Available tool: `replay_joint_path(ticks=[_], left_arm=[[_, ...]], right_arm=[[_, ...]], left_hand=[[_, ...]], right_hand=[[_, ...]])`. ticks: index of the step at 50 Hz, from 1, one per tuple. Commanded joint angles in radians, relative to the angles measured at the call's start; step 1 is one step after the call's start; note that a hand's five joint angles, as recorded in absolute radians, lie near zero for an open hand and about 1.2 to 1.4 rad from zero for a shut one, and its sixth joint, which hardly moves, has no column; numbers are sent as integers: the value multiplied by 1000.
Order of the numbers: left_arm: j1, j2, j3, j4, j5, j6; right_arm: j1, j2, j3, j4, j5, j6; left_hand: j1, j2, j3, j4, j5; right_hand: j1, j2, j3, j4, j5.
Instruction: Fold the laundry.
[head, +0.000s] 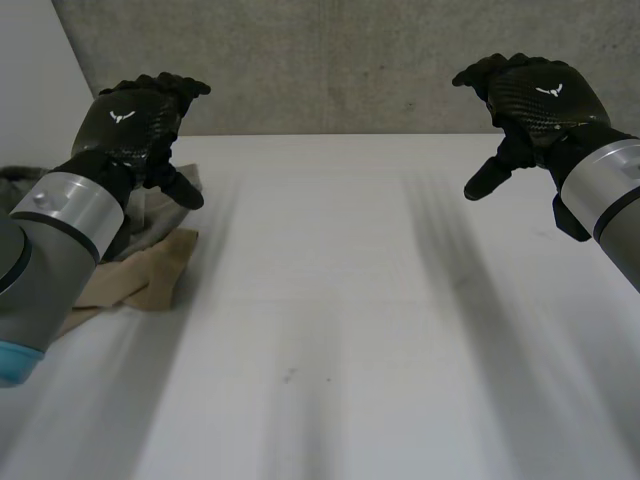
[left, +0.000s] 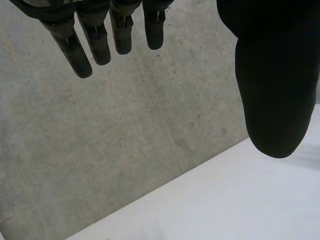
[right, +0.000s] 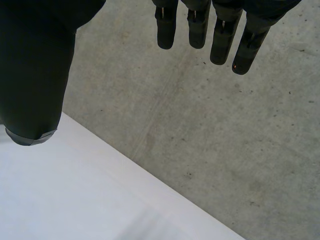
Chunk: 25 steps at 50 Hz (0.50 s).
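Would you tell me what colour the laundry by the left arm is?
The laundry is tan, with a grey piece behind; the head view shows it best.

It has the look of a robotics lab or test room, not a home. A plain white bench stands against a bare grey concrete wall, rough and pitted. Two grey machine arms, the left arm and the right arm, reach over it from the near side. A small heap of crumpled laundry lies at its left edge.
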Motion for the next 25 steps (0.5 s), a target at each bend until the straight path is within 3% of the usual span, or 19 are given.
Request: replay_joint_path(ticks=[1,9,15,22,25], left_arm=[[14,-117,88,8,-4,97],[198,-364,188,42,7,478],[280,-556,266,179,10,747],[367,-649,314,221,59,793],[367,-669,323,214,125,786]], right_arm=[[0,1,1,0,0,0],[0,1,2,0,-3,-1],[0,3,1,-2,-3,-3],[-1,44,-1,-2,-1,-9],[0,47,-1,-2,-1,-14]], left_hand=[[-26,-27,-31,-25,-47],[-26,-27,-31,-25,-47],[-26,-27,-31,-25,-47],[86,85,81,87,65],[429,428,424,430,408]], right_hand=[[-19,-40,-35,-52,-64],[-19,-40,-35,-52,-64],[-19,-40,-35,-52,-64],[-19,-40,-35,-52,-64],[-19,-40,-35,-52,-64]])
